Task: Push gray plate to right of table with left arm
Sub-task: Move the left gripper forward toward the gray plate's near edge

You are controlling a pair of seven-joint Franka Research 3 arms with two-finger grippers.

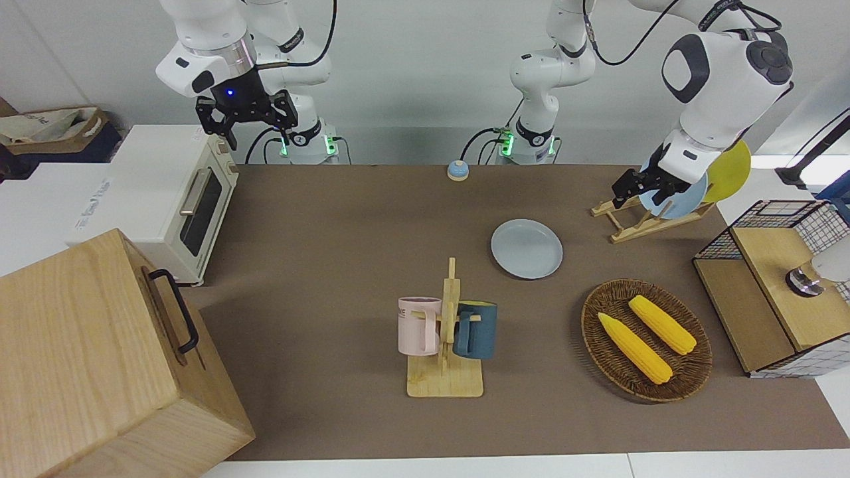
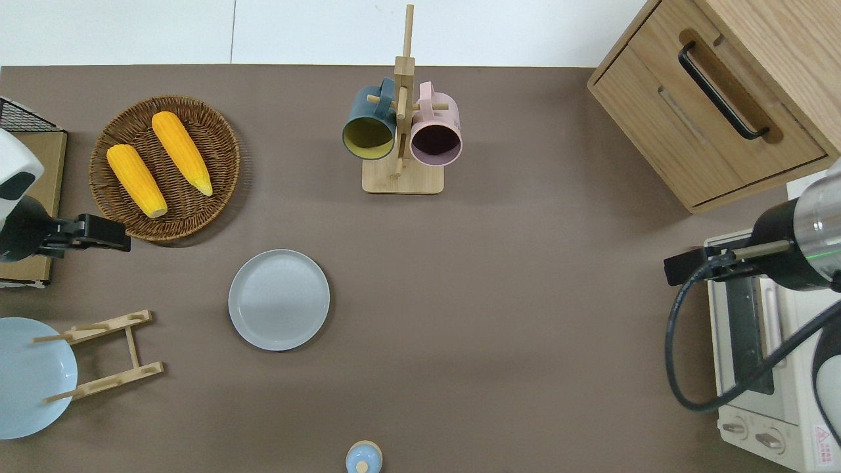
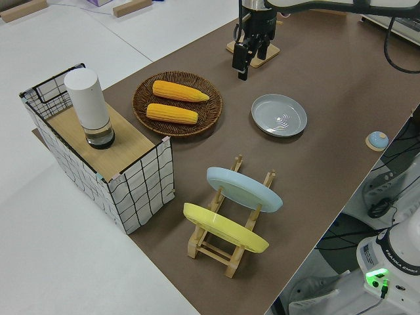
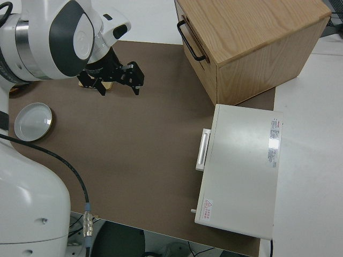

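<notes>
1. We see the gray plate (image 2: 278, 299) lying flat on the brown table (image 2: 499, 315), toward the left arm's end, with bare tabletop all around it and nothing touching it.
2. Nearby we find a wicker basket (image 2: 217, 131) holding two corn cobs (image 2: 158, 161), farther from the robots than the plate, and a wooden dish rack (image 2: 108, 355) beside the plate toward the left arm's end, carrying a sky-blue plate (image 2: 26, 378).
3. A mug rack (image 2: 402, 131) with a dark blue mug and a pink mug stands farther from the robots, toward the table's middle.
4. We see the left gripper (image 2: 121, 236) up in the air over the basket's nearer edge, well apart from the gray plate; we cannot tell how its jaws stand.
5. The right arm is parked, and its gripper (image 1: 249, 123) hangs with jaws spread and empty.
</notes>
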